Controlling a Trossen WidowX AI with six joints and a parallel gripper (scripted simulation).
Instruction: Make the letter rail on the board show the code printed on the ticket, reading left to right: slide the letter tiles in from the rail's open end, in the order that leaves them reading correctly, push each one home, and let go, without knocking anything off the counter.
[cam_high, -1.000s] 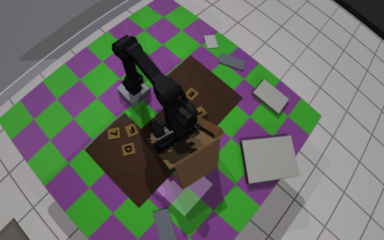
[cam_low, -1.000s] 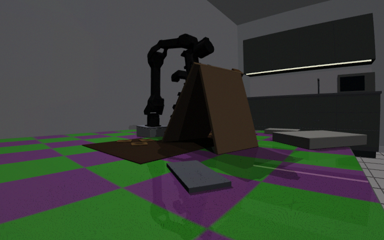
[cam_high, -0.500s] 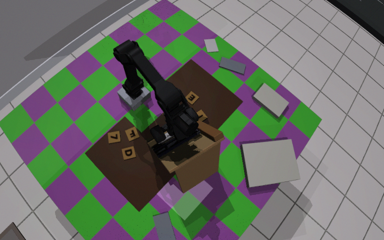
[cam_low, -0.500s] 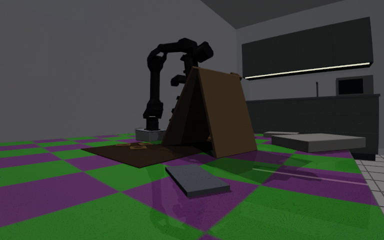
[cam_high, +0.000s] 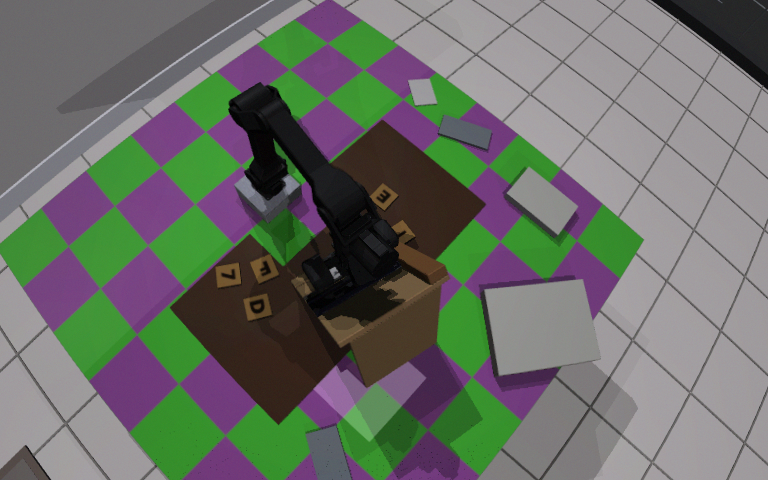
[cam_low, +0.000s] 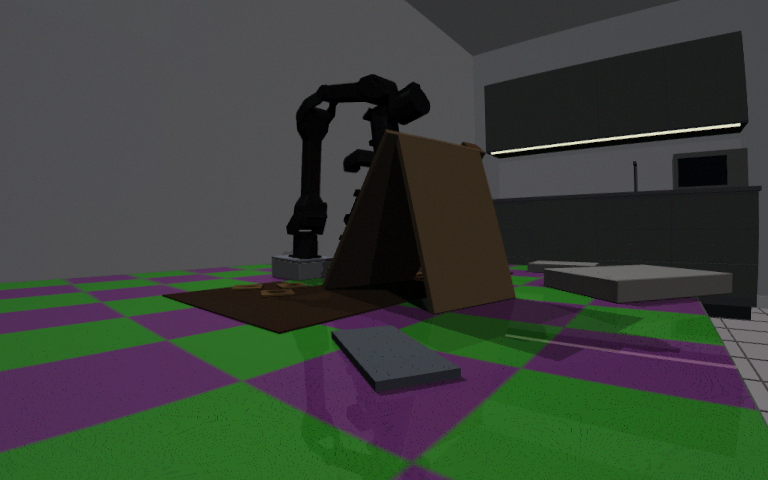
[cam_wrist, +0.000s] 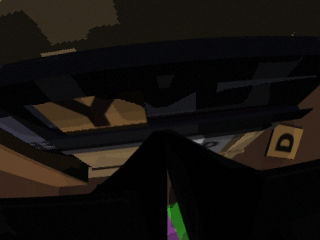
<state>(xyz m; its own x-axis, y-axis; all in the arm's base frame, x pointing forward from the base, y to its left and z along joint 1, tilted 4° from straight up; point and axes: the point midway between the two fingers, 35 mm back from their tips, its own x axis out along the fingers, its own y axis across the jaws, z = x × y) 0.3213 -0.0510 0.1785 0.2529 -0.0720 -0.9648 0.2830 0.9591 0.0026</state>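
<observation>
From my remote seat I see my robot's arm (cam_high: 300, 141) (cam_low: 310, 169) as matte black all over, with chunky rounded joints, long straight links, dark tapered jaws and a small white patch near the wrist, above a pale grey blocky base (cam_high: 243, 191) (cam_low: 283, 268).

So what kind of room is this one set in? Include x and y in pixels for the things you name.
Probably a kitchen: dark wall cabinets (cam_low: 617, 96) with a lit strip beneath, a counter (cam_low: 628, 226) with what looks like a microwave (cam_low: 707, 169), and a slim tap-like fixture (cam_low: 635, 176).
</observation>
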